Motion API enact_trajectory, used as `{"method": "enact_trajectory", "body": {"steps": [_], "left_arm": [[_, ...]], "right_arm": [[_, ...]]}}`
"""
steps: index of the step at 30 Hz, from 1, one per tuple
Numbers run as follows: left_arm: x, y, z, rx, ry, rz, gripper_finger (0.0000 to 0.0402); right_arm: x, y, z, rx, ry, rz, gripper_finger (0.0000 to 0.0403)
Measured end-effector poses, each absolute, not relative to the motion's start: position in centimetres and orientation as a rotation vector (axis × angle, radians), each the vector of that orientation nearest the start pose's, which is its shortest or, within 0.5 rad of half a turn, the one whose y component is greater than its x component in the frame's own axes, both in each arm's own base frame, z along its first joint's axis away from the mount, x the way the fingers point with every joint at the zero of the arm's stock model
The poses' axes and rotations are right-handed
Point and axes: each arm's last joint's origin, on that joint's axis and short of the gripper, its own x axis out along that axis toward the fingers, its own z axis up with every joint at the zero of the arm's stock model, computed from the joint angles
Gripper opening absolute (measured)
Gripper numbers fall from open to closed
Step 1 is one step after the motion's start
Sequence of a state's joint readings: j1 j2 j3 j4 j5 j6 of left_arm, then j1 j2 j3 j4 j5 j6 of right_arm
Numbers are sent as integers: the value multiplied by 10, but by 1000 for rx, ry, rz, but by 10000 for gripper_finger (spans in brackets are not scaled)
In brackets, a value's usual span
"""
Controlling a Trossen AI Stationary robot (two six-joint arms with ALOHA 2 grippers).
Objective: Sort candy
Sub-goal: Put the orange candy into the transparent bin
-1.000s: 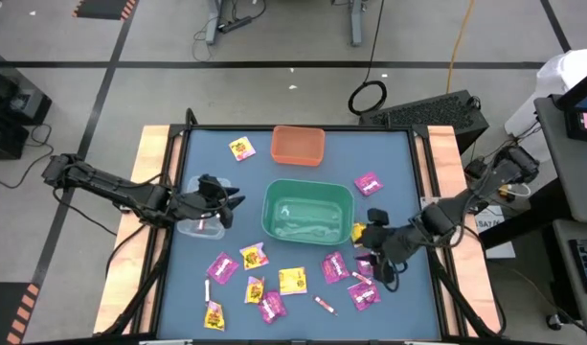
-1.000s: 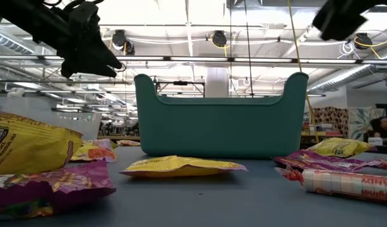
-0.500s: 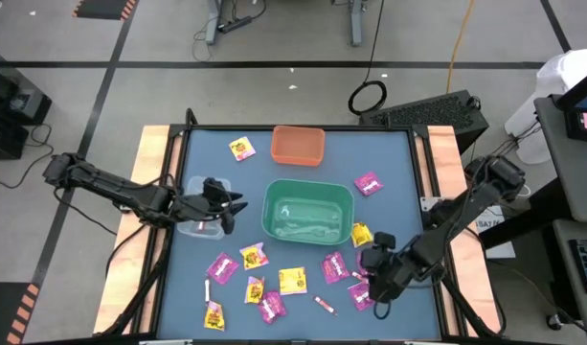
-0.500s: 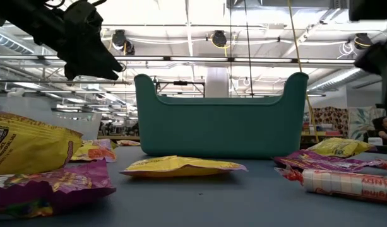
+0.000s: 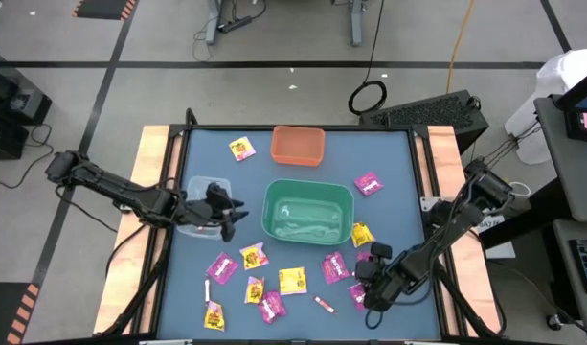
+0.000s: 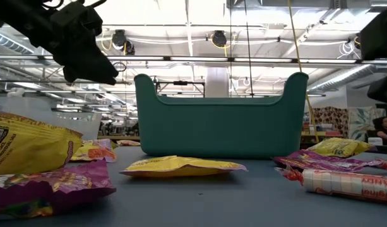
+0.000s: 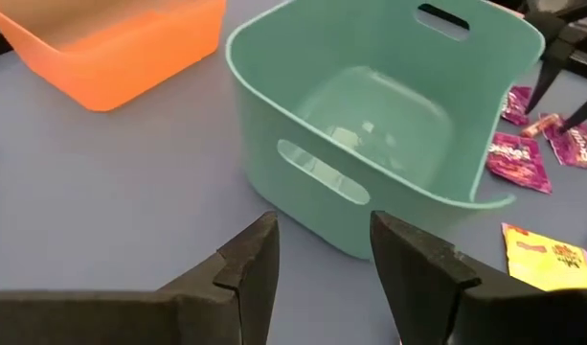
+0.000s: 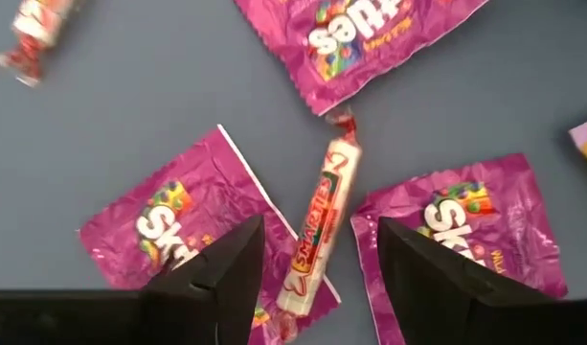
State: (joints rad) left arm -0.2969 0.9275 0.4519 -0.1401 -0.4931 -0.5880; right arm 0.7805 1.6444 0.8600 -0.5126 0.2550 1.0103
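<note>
Your right gripper [image 8: 312, 264] hangs spread over the pink-white stick [image 8: 319, 228] near the table's front-right corner; lower and pinch it

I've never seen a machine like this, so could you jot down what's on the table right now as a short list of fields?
Job: sorting candy
Bins: green bin mid-table, orange bin behind it, clear bin at left
Green bin contents: looks empty
Loose candy: magenta packets, yellow packets, thin sticks, mostly along the front
Left gripper: jaws open, beside the clear bin, facing the green bin
Right gripper: jaws open, above a stick lying between two magenta packets
</note>
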Motion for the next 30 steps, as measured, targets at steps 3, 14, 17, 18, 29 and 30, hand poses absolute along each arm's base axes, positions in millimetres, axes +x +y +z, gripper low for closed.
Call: {"method": "enact_trajectory", "body": {"steps": [3, 14, 17, 18, 29, 30], "left_arm": [[179, -42, 202, -331, 491, 338, 171], [179, -43, 202, -336, 489, 336, 171], [179, -43, 202, -336, 489, 337, 171], [179, -43, 202, -336, 488, 338, 171], [180, -44, 205, -350, 461, 328, 171], [181, -45, 206, -354, 448, 320, 171]], "right_arm": [[206, 194, 139, 234, 1205, -154, 194], [206, 195, 135, 238, 1246, -147, 110], [206, 195, 136, 239, 1249, -145, 71], [206, 195, 136, 240, 1249, -144, 58], [215, 200, 174, 172, 1159, -120, 29], [217, 201, 180, 153, 1138, -113, 34]]}}
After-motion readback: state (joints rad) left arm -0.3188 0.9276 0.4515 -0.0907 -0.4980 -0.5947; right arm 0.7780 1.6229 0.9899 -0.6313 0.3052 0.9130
